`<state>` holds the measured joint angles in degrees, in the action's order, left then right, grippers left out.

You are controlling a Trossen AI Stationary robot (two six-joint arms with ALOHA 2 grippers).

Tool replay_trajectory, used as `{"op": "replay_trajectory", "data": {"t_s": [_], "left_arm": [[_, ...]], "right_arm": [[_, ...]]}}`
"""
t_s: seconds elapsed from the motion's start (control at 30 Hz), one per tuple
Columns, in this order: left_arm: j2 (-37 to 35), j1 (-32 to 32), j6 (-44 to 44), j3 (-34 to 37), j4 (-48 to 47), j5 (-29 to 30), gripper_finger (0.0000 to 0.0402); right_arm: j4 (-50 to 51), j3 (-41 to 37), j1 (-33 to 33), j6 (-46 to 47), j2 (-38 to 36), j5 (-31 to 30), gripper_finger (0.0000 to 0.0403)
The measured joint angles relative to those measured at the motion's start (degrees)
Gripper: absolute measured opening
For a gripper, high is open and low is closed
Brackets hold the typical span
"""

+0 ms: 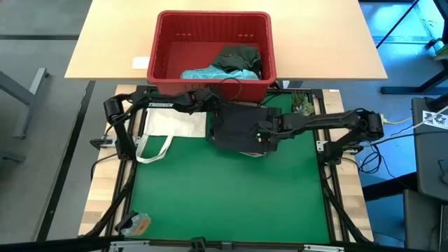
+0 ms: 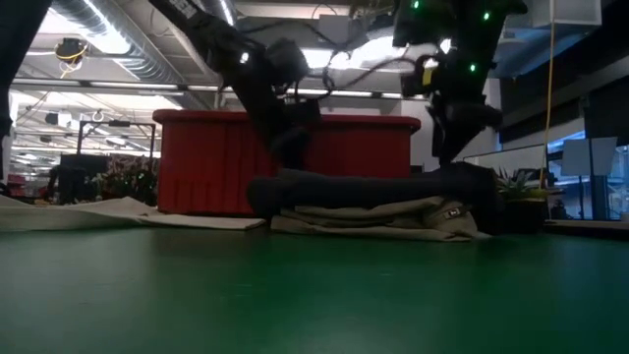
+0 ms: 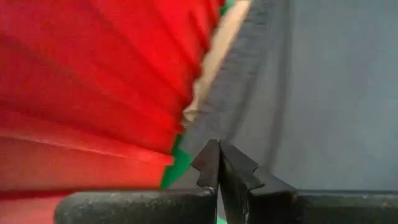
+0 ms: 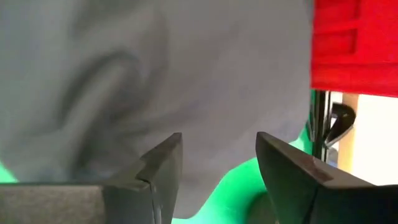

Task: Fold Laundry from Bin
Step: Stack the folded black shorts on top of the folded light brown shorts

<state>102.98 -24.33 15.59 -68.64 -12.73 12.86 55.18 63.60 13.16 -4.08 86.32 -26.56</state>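
1. Laundry first: I see the dark grey garment (image 1: pixel 238 129) lying on the green mat (image 1: pixel 224 189) just in front of the red bin (image 1: pixel 161 49), on top of a khaki-tan garment (image 2: pixel 393 218) that shows under it in the low view.
2. Inside the bin, a light turquoise garment (image 1: pixel 210 71) lies beside a dark green garment (image 1: pixel 238 57).
3. My left end effector (image 3: pixel 218 163) sits at the grey garment's far edge, close to the bin wall, its fingers pressed together; I cannot tell whether any cloth is pinched.
4. My right end effector (image 4: pixel 217 163) hangs over the grey garment's right side, fingers spread apart, holding nothing.
5. A white tote bag (image 1: pixel 171 126) lies flat left of the garments on the worktop.
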Motion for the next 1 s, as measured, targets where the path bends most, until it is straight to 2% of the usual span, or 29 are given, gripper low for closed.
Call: {"op": "replay_trajectory", "data": {"t_s": [0.1,0.23,0.33,0.5,0.77,0.9,1.0], "left_arm": [[-2.33,1.51,-0.31,0.0,-0.88,-0.36,0.0],[-4.13,4.66,-1.25,-0.04,-1.59,-0.68,0.0],[-4.13,7.56,-2.97,-0.04,-1.88,-2.69,0.0],[-3.43,13.22,-5.6,-0.02,-2.41,-5.02,0.0],[-2.02,19.43,-6.21,0.02,-2.27,-3.85,0.0],[1.18,20.44,-6.41,0.02,-2.87,-2.49,0.0],[2.99,20.78,-7.57,0.02,-4.86,-2.42,0.0]], "right_arm": [[0.3,0.28,-0.04,1.21,-2.79,0.95,0.0202],[-0.09,0.32,-0.08,4.17,-4.59,7.52,0.0202],[-0.72,0.09,-0.71,5.37,-4.63,10.16,0.0202],[-3.48,-3.64,-3.1,5.65,-4.56,10.01,0.0202],[-5.49,-8.62,-4.15,8.4,-4.56,2.58,0.0202],[-7.33,-11.63,-4.15,8.85,-4.56,2.32,0.0202],[-7.55,-13.13,-4.15,10.08,-4.56,5.11,0.0202]]}}
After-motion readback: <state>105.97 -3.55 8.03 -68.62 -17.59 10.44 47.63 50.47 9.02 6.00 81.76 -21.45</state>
